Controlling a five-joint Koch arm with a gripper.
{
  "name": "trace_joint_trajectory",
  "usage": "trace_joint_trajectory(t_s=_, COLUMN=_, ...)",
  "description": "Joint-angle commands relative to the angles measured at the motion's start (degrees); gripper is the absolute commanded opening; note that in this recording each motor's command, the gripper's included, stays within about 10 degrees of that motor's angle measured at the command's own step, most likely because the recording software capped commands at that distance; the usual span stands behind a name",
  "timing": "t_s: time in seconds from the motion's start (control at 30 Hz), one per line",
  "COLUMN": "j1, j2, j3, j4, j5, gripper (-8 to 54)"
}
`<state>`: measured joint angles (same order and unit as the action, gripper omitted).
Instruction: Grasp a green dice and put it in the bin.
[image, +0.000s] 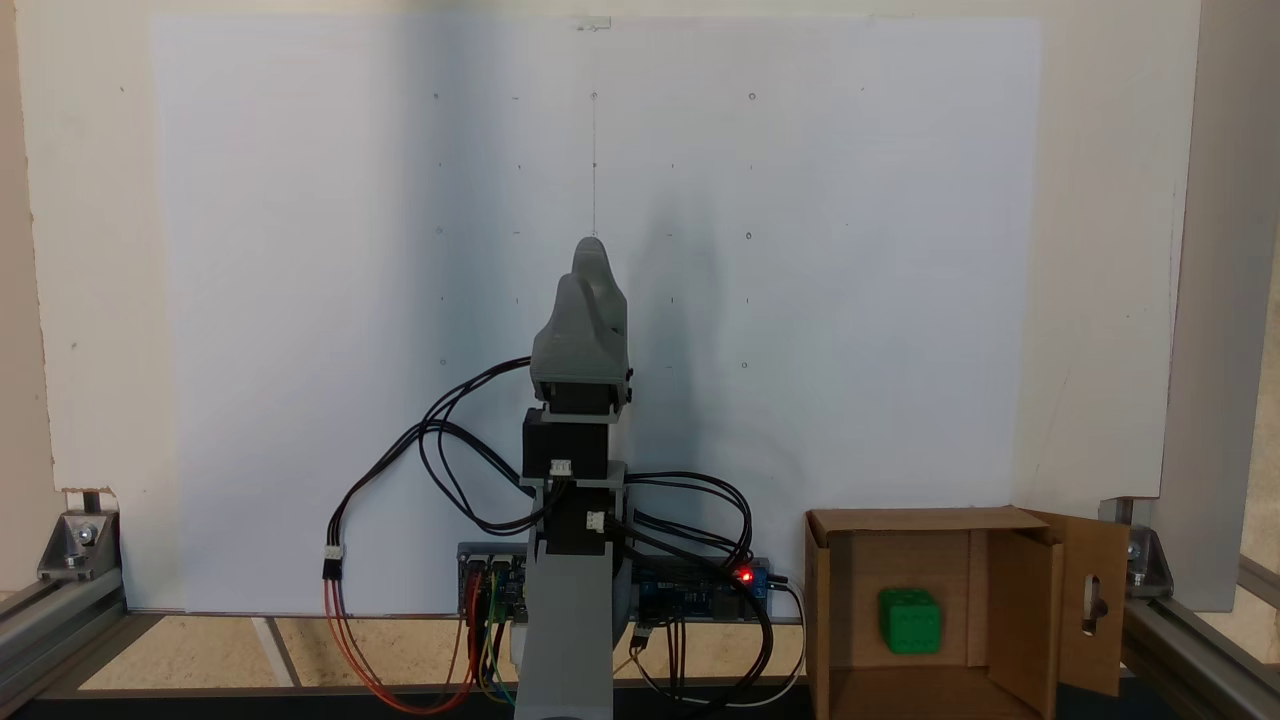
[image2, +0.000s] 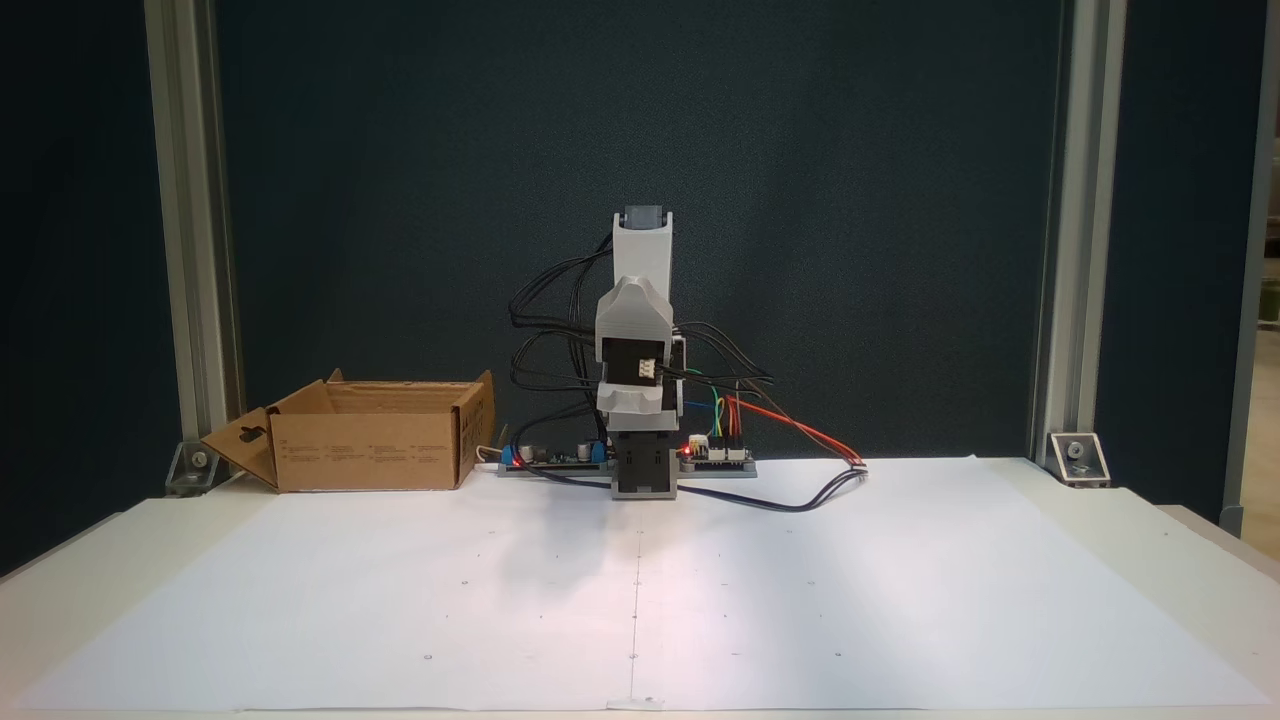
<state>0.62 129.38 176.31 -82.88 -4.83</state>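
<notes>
Already we see the green dice (image: 909, 621) lying inside the bin (image: 830, 620) at the right of one fixed view, so the job looks done. Our tool (image: 592, 262) points up over the white paper (image: 300, 300), well apart from the bin. Its two jaws sit one behind the other, so we cannot tell if it is open.

From the other side, the bin (image2: 365, 450) sits at the left on the counter (image2: 1180, 560), and the arm (image2: 640, 350) stands folded in the middle.

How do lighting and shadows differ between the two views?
In a fixed view, soft grey shadows of the arm fall across the white sheet; in a fixed view, a dark backdrop contrasts with the bright sheet, faint shadow before the base; both sharp.
</notes>
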Motion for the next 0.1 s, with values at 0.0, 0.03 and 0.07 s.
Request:
trace_joint_trajectory(t_s=0.0, j1=0.0, j2=6.2, j3=2.8, j4=-3.8, j5=1.5, gripper=44.6)
trace_joint_trajectory(t_s=0.03, j1=0.0, j2=6.2, j3=2.8, j4=-3.8, j5=1.5, gripper=44.6)
trace_joint_trajectory(t_s=0.07, j1=0.0, j2=6.2, j3=2.8, j4=-3.8, j5=1.5, gripper=44.6)
